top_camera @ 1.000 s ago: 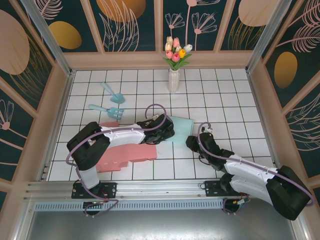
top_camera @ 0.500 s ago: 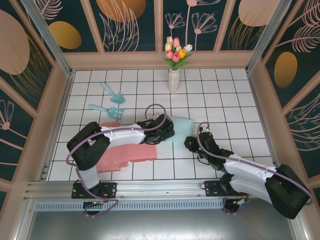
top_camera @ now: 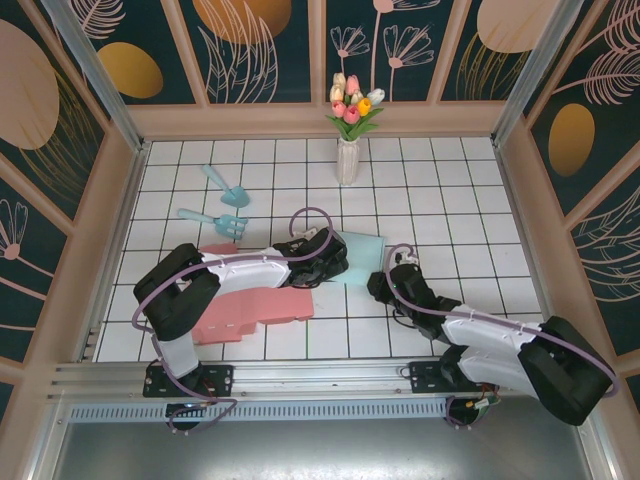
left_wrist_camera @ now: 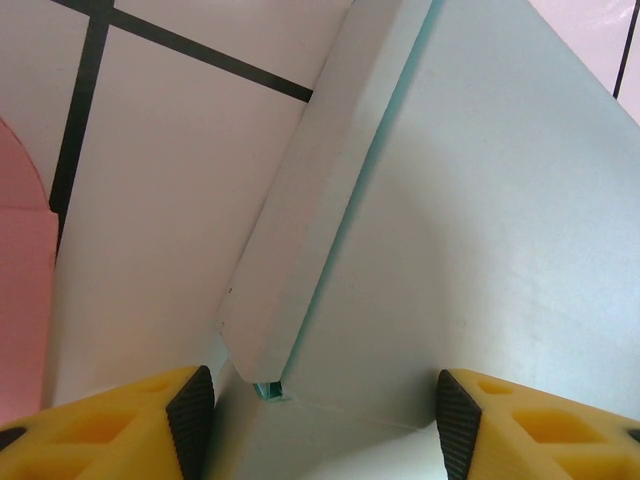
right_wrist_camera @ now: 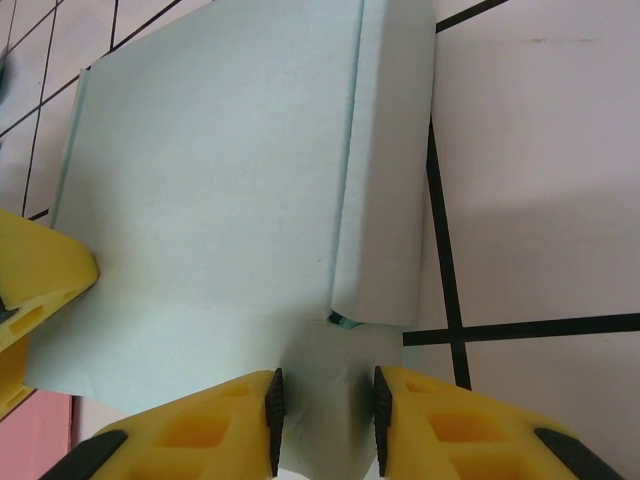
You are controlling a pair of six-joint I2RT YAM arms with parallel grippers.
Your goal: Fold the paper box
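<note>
The paper box [top_camera: 362,248] is a pale mint sheet lying mostly flat on the tiled floor at the middle. My left gripper [top_camera: 333,264] rests at its left edge. In the left wrist view its jaws [left_wrist_camera: 322,425] stand open, one pad on each side of the box [left_wrist_camera: 480,220], where a folded side strip meets a lower flap. My right gripper [top_camera: 379,285] is at the box's near right corner. In the right wrist view it [right_wrist_camera: 325,420] is closing on a narrow, buckled flap of the box [right_wrist_camera: 210,190], with both pads against it.
A pink flat cardboard piece [top_camera: 250,310] lies under my left arm at the near left. Two small blue garden tools [top_camera: 225,185] [top_camera: 212,218] lie at the far left. A white vase of tulips [top_camera: 347,150] stands at the back centre. Walls enclose the floor.
My right gripper has crept left to the box's corner and its jaws have narrowed onto the flap. The left arm and the box have stayed put.
</note>
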